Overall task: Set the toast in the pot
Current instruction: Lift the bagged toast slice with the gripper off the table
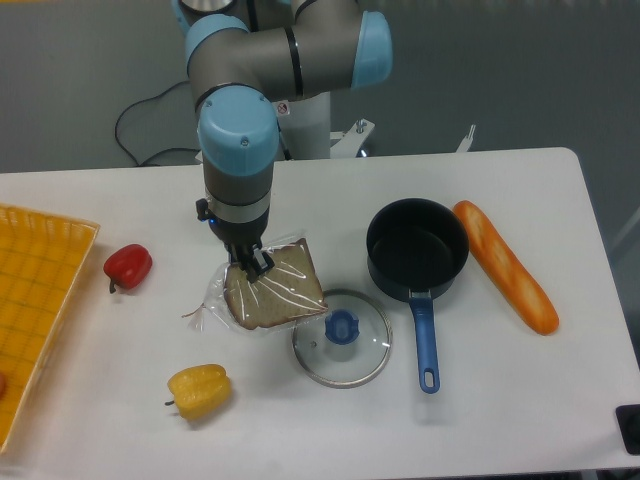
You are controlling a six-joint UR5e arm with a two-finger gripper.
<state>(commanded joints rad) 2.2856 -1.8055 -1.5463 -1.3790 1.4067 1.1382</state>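
The arm reaches in from the top of the frame, its grey links and light-blue joint caps stacked one over the other, the upper section lying across and the wrist section hanging straight down below it. The gripper [253,262] points vertically toward the desk, dark and narrow beneath the wide blue-capped wrist. Its fingertips [262,264] sit well above the surface, drawn in close together with barely any gap showing between them. From this angle the wrist housing hides much of the fingers, so only their dark lower ends are visible.
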